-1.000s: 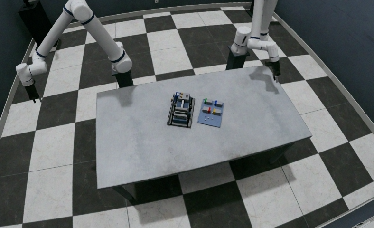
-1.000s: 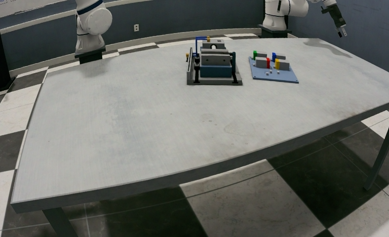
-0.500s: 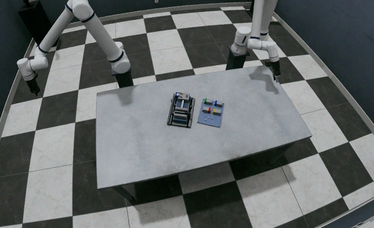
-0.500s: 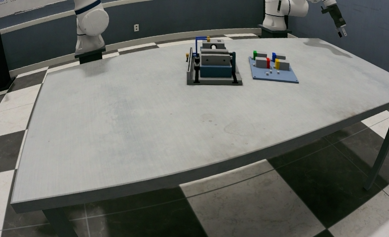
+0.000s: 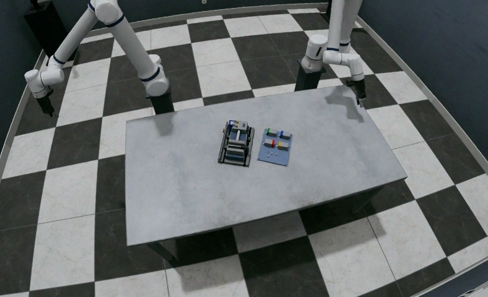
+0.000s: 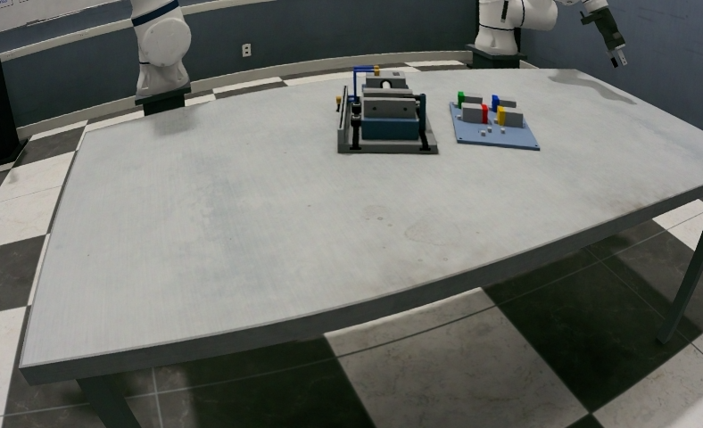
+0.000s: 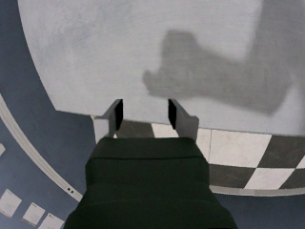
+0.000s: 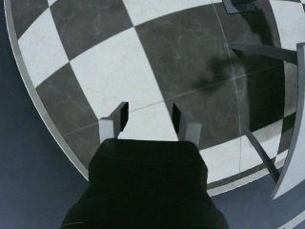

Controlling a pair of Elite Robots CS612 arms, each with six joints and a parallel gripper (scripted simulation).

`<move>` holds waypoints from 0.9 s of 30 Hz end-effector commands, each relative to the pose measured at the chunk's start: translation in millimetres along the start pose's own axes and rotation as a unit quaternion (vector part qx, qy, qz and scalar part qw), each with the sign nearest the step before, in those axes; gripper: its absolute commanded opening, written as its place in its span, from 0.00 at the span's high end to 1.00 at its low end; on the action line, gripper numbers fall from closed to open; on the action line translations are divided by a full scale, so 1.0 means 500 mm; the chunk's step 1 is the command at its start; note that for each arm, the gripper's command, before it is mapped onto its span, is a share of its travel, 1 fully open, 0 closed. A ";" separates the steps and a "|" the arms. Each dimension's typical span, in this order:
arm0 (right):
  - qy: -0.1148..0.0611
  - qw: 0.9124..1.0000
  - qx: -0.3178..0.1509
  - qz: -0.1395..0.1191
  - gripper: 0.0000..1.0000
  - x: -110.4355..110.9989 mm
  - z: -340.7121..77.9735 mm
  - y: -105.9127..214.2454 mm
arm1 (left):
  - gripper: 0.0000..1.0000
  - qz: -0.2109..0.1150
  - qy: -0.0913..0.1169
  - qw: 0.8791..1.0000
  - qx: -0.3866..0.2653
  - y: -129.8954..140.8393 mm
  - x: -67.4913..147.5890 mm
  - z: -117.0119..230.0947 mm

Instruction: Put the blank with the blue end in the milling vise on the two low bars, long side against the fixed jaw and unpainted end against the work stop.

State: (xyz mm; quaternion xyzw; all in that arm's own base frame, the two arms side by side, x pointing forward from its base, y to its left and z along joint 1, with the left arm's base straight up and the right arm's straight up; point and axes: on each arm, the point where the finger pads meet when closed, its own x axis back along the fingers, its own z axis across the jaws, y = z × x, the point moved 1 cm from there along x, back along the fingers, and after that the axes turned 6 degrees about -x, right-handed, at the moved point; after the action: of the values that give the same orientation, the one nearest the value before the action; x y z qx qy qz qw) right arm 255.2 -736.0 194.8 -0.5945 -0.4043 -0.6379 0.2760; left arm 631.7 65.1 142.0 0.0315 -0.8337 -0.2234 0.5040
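The blank with the blue end [image 5: 285,135] [image 6: 507,102] lies on the blue plate [image 5: 280,159] [image 6: 509,141], in its back row on the right, blue end to the picture's left. The milling vise [image 5: 220,160] [image 6: 387,149] stands left of the plate; blue hoses are at its back end, and a grey end block [image 6: 388,108] without hoses is at its front. The low bars and work stop cannot be made out. My left gripper [image 5: 360,103] [image 6: 619,59] [image 7: 145,108] is open and empty above the table's back right corner. My right gripper [image 5: 54,116] [image 8: 150,112] is open and empty, beyond the table's left side.
Blanks with green [image 5: 272,132] [image 6: 472,98], red [image 5: 268,142] [image 6: 471,112] and yellow [image 5: 283,146] [image 6: 512,118] ends lie on the plate near the blue one. Small pegs stand in the plate's front part. The vise and plate are close together on the table [image 5: 187,191] [image 6: 211,222].
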 end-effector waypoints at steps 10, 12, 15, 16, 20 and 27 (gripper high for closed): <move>-0.005 0.996 -0.088 0.014 0.00 0.019 -0.036 -0.097 | 0.00 0.000 -0.001 1.000 0.000 0.000 0.001 -0.001; -0.005 0.995 -0.103 0.017 0.00 0.022 -0.041 -0.114 | 0.00 0.000 -0.001 1.000 0.000 0.000 0.001 -0.001; -0.006 0.992 -0.125 0.021 0.00 0.026 -0.048 -0.140 | 0.00 0.000 -0.001 1.000 0.000 0.000 0.001 -0.001; -0.007 0.991 -0.133 0.022 0.00 0.027 -0.050 -0.148 | 0.00 0.000 -0.001 1.000 0.000 0.000 0.001 -0.001; -0.008 0.986 -0.161 0.027 0.00 0.032 -0.058 -0.180 | 0.00 0.000 -0.001 1.000 0.000 0.000 0.001 -0.001; -0.010 0.980 -0.196 0.033 0.00 0.039 -0.067 -0.219 | 0.00 0.000 -0.001 1.000 0.000 0.000 0.001 -0.001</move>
State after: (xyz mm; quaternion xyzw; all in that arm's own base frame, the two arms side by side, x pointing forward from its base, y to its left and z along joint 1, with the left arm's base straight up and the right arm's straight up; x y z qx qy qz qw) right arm 149.3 -706.1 193.2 -0.6535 -0.2623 -0.6875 0.1772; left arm 631.7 65.1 142.0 0.0315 -0.8337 -0.2234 0.5040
